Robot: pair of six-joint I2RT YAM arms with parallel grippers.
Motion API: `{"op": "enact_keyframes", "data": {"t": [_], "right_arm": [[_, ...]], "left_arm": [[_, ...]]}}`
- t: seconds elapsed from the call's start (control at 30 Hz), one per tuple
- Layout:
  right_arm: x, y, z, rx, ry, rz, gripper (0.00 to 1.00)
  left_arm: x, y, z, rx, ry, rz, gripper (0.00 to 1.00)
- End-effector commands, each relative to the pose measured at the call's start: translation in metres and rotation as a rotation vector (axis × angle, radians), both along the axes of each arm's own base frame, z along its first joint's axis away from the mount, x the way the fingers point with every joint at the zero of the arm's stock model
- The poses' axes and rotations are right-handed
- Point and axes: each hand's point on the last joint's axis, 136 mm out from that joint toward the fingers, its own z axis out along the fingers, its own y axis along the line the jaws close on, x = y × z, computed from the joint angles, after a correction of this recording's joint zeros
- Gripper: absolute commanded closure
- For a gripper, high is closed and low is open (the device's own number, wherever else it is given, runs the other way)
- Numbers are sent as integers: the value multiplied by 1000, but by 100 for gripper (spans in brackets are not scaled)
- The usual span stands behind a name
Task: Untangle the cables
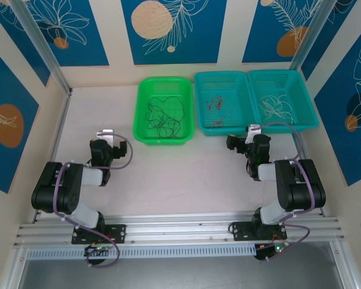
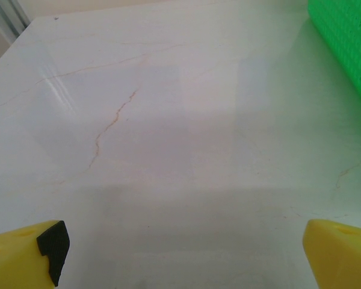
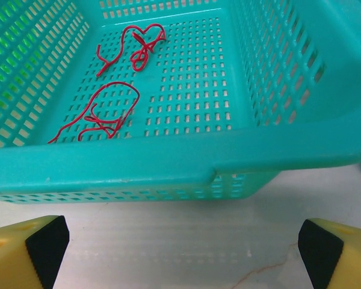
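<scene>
The cables lie sorted by colour in three baskets at the back of the table. Black cables [image 1: 162, 118] sit in loose loops in the green basket [image 1: 143, 90]. Red cables [image 1: 216, 106] lie in the middle teal basket [image 1: 202, 96], and white cables [image 1: 276, 107] in the right teal basket [image 1: 308, 99]. My left gripper [image 1: 110, 142] hovers open over bare table [image 2: 183, 253], left of the green basket [image 2: 349, 42]. My right gripper [image 1: 243, 138] is open and empty [image 3: 180, 244], just in front of the teal basket's near rim [image 3: 168, 159], with red cable pieces [image 3: 139, 55] inside.
The marble-look tabletop [image 1: 180, 180] spreads between the two arms and in front of the baskets. Blue patterned walls close in the back and both sides. An aluminium rail [image 1: 180, 229] carrying the arm bases runs along the near edge.
</scene>
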Motion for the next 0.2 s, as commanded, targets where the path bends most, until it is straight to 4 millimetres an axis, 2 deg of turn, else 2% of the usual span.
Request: {"op": "enact_keyframes", "data": {"t": [0.0,0.17], "right_arm": [[9,-4,15,-31,-49,-13,1],[8,-4,15,-31,-53,-11,1]], "left_arm": [[8,-7,15,-10,-48,-46,0],[8,-7,15,-9,-48,-46,0]]}}
